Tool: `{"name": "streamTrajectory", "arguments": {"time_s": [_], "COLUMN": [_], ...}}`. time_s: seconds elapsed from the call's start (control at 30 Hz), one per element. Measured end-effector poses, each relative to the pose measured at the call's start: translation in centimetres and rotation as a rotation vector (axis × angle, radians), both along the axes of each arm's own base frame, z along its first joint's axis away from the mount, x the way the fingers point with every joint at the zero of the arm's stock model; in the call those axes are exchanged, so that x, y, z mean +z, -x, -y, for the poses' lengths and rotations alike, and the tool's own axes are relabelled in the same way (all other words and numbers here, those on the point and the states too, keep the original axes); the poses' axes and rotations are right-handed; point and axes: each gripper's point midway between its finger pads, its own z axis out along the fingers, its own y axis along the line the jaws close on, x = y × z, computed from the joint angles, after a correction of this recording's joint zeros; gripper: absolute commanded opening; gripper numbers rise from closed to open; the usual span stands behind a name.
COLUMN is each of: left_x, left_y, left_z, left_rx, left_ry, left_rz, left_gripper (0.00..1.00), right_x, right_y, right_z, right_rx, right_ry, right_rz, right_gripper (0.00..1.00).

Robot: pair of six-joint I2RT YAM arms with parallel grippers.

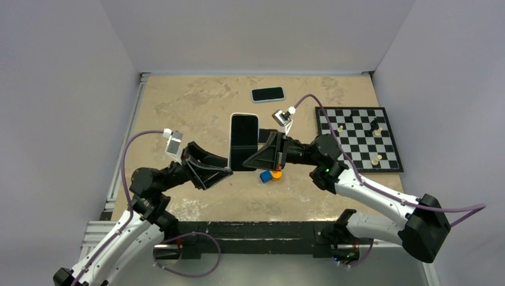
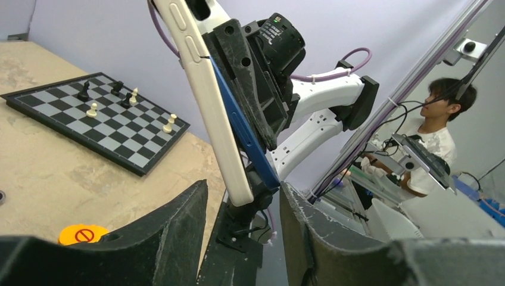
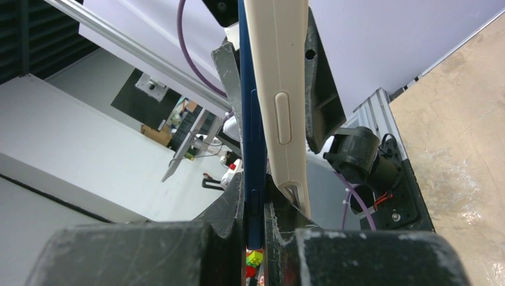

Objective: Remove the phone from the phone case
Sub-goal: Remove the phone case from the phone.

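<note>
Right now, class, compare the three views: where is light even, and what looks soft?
Top external: even light, faint shadows, no glare on the phone screen. Left wrist: chessboard crisp; the fingers of the left pincer loom dark in the foreground. Right wrist: the case sits very near the lens; the fingers of the right pincer look soft.

Bench (image 1: 178,107) left half and far-left corner: open passage. Right edge: chessboard (image 1: 359,139) with standing pieces (image 1: 376,159) in way. Far edge, middle: second phone (image 1: 267,94) lying flat. Centre: blue block (image 1: 265,176), orange block (image 1: 276,175) below raised phone (image 1: 244,142), little room there.
</note>
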Motion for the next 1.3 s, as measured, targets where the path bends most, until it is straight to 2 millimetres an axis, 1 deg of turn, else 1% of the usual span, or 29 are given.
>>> {"name": "streamTrajectory", "arguments": {"time_s": [0.1,0.23,0.3,0.37,0.4,0.47,0.53,0.67,0.77,0.97,1.13,1.2,1.23,1.3], "left_x": [0.1,0.0,-0.2,-0.4,-0.5,-0.8,-1.0,-1.1,-1.1,-0.8,-1.2,-1.2,-1.2,-1.1], "left_y": [0.1,0.3,0.3,0.2,0.1,-0.1,-0.3,-0.8,-1.3,-2.2,-2.9,-3.0,-3.1,-3.3], "left_z": [0.1,0.2,0.2,0.2,0.2,0.2,0.2,0.2,0.4,0.8,0.9,1.0,1.0,1.1], "left_rx": [-0.007,-0.015,-0.015,-0.011,-0.008,0.000,0.013,0.030,0.034,0.046,0.061,0.064,0.064,0.065], "left_ry": [-0.004,-0.013,-0.022,-0.031,-0.036,-0.047,-0.055,-0.060,-0.075,-0.098,-0.134,-0.148,-0.156,-0.168], "left_rz": [0.024,0.048,0.055,0.060,0.062,0.060,0.049,0.031,0.003,-0.037,-0.076,-0.087,-0.095,-0.103], "left_gripper": [0.43,0.43,0.47,0.57,0.59,0.59,0.59,0.52,0.51,0.52,0.53,0.50,0.47,0.35], "right_x": [-0.2,-0.1,0.0,0.2,0.2,0.3,0.4,0.3,0.0,-0.7,-1.4,-1.5,-1.5,-1.6], "right_y": [0.0,0.0,0.2,0.5,0.7,0.9,0.9,0.8,0.5,0.3,0.2,0.3,0.4,0.4], "right_z": [0.1,0.2,0.3,0.4,0.4,0.5,0.5,0.4,0.3,0.1,-0.2,-0.3,-0.3,-0.5], "right_rx": [0.004,0.006,0.011,0.026,0.033,0.043,0.046,0.042,0.037,0.028,0.025,0.025,0.026,0.025], "right_ry": [-0.002,-0.006,-0.016,-0.026,-0.029,-0.034,-0.035,-0.034,-0.029,-0.004,0.021,0.027,0.030,0.037], "right_rz": [-0.005,-0.006,-0.003,0.000,0.002,0.008,0.011,0.009,0.005,0.010,0.019,0.028,0.034,0.043], "right_gripper": [0.00,0.00,0.00,0.00,0.00,0.00,0.00,0.00,0.00,0.00,0.00,0.00,0.00,0.00]}}
